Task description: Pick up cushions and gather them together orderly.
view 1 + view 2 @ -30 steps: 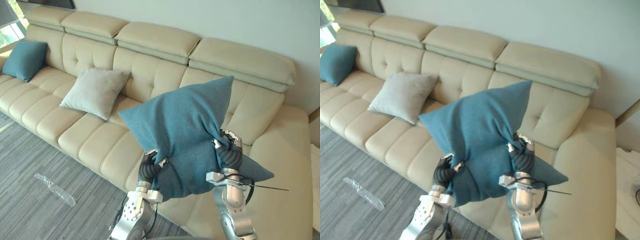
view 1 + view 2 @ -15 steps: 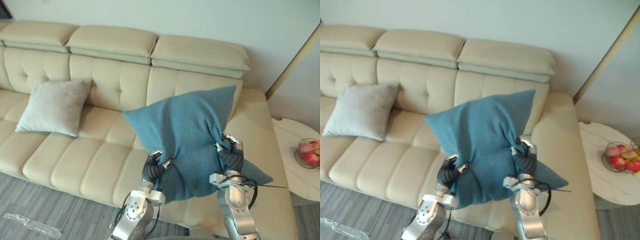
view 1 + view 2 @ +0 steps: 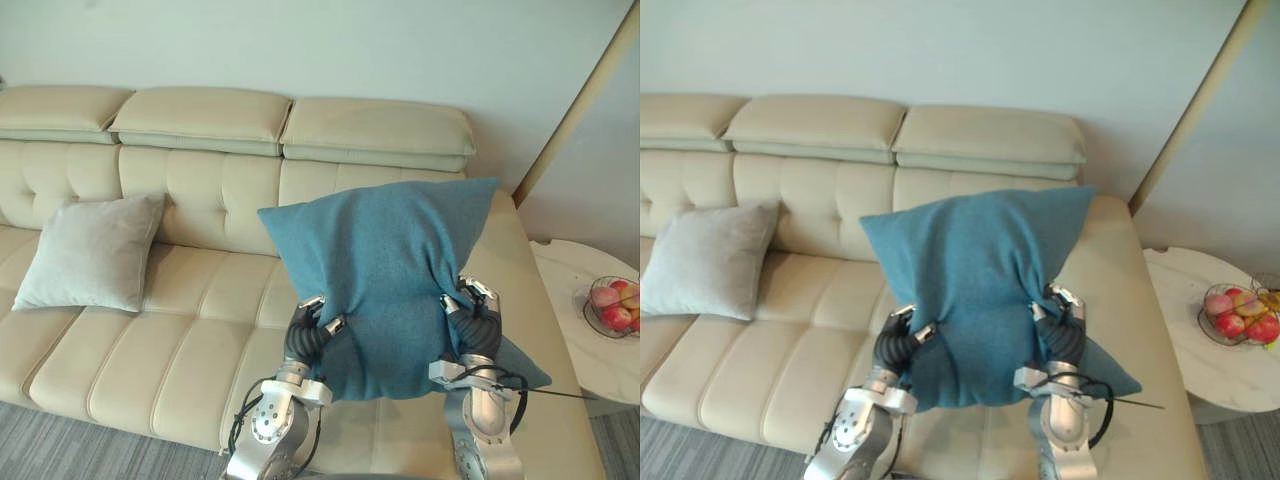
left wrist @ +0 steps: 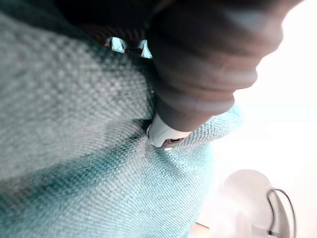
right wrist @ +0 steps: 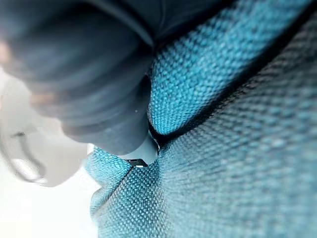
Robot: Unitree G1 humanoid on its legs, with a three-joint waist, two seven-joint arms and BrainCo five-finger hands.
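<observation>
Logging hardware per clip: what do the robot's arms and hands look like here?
The left arm and right arm are silver-grey metal with rounded joint housings. The left hand and right hand wear dark ribbed covers over wrist and back, with silver finger segments showing past them.

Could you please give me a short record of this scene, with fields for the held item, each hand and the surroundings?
held item: teal cushion, raised in front of the sofa
left hand: clutching the cushion's lower left side
right hand: clutching its lower right side
other cushion: grey cushion, leaning on the sofa back, to the left
nearby: side table with a fruit bowl, right of the sofa
</observation>
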